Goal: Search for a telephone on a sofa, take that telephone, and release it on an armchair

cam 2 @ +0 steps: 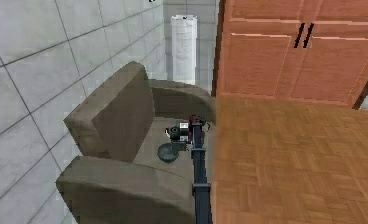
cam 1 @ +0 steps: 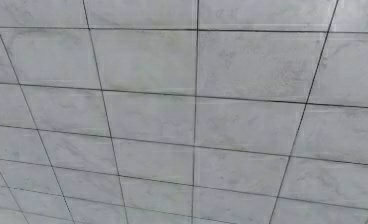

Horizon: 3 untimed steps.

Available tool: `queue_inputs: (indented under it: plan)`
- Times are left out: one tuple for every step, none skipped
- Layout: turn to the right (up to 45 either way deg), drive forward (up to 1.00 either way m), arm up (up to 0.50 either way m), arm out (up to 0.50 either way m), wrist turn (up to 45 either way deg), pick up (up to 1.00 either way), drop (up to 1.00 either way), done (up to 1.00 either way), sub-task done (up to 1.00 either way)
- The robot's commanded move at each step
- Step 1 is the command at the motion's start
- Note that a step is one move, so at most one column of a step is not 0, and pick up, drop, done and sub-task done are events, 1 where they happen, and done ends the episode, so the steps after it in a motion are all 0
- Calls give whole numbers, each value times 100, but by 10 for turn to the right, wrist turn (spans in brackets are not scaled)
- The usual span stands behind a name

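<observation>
Arm (cam 2: 201, 185): rises from the frame's bottom edge past the armchair (cam 2: 112, 115) seat front. End effector (cam 2: 180, 131): frame centre, over the cushion; whether it grasps anything cannot be told. Task's thing: not made out; the small dark rounded object (cam 2: 169, 153) on the seat, lower left of the end effector, looks like a bowl, too small to confirm. Hazard: withdrawing the arm could drag it off the open seat front onto the wooden floor (cam 2: 292, 160). Beyond: orange wardrobe (cam 2: 292, 45).
</observation>
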Motion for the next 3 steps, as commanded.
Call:
queue_inputs:
  plan:
    - [0, 0, -32, 0, 0, 0, 0, 0, 0]
    - [0, 0, 0, 0, 0, 0, 100, 0, 0]
    - [0, 0, 10, 0, 0, 0, 0, 0, 0]
